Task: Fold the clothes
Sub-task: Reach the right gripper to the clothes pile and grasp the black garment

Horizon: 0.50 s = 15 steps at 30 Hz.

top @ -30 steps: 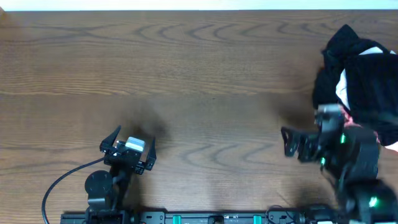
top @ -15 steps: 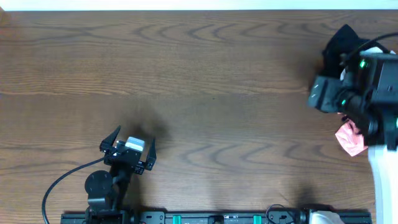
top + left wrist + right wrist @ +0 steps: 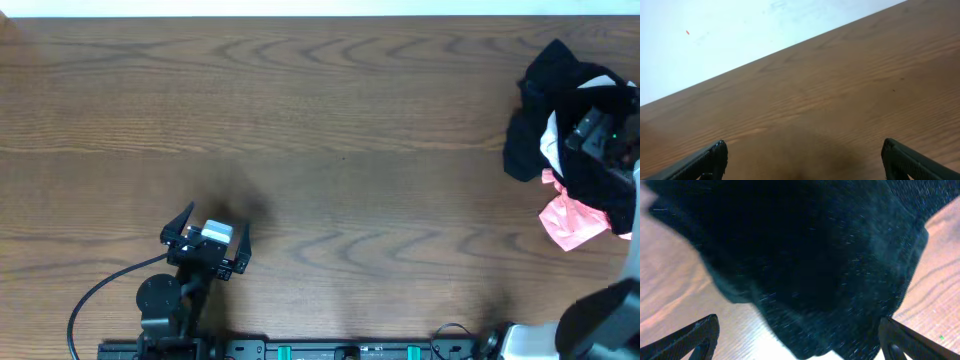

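Brown wood-grain surface [image 3: 350,130] shows in all three views. Overhead only: crumpled black fabric garment [image 3: 545,85] heaped at the far right edge, small white cloth patch [image 3: 552,140] showing in the heap, crumpled pink cloth [image 3: 572,220] just beside its near side and touching it. The right arm lies across the heap and hides part of it, so I cannot tell whether the black, white and pink are separate pieces.

Right wrist view only: close-up of the black garment [image 3: 805,255], fuzzy knit with lint specks, wood visible at both sides. Right end effector [image 3: 797,340] has its two fingers [image 3: 702,332] spread wide at the lower corners with nothing clamped; the cloth lies beyond them, and contact is hard to judge. No pink or white visible there.

Left wrist view only: bare wood and a white background band [image 3: 715,40] past the far edge. Left end effector [image 3: 802,165] has its jaws wide apart and holds nothing. Overhead places the left end effector [image 3: 216,218] near the front left, well apart from the clothes.

Count: two arms, two end effectors, one clothes heap, one pink cloth, one thin black cable [image 3: 100,290] curving off the left end effector. Nothing lies between the left end effector and the heap.
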Motion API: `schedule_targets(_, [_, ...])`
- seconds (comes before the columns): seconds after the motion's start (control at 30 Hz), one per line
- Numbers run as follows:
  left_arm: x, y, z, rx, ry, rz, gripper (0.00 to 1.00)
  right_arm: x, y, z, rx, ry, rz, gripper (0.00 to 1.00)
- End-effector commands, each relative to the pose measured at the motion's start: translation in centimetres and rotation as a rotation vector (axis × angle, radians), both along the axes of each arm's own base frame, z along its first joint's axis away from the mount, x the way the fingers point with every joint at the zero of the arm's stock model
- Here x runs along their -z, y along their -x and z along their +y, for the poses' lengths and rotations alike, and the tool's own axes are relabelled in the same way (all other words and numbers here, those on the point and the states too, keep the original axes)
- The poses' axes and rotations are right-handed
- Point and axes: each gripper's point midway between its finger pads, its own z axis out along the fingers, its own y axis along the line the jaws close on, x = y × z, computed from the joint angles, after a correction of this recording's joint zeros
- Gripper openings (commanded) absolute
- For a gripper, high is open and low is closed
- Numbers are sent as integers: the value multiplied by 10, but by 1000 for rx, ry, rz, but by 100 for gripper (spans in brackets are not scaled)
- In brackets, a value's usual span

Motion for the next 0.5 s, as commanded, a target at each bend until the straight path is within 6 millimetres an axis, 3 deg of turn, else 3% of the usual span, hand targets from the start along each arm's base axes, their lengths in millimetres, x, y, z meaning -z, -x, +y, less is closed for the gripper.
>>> schedule_targets(0.0, [12,0,1,-5,1,24,98,12,-3,-15,0,25,48,99])
schedule_targets(0.1, [12,0,1,-5,1,24,98,35,-7,-16,-24,6,104,93])
schedule_targets(0.17, [12,0,1,-5,1,24,98,50,-9,-16,-26,-16,136,81])
schedule_targets(0.2, [12,0,1,-5,1,24,98,54,-8,-16,-26,-21,146,66])
schedule_targets(0.27, [12,0,1,-5,1,24,98,54,-7,-15,-1,-29,142,26])
schedule_targets(0.33, [12,0,1,-5,1,24,98,40,-8,-15,33,-27,107,3])
schedule_targets(0.47, [12,0,1,-5,1,24,98,-18,-20,0,10,-43,-44,1])
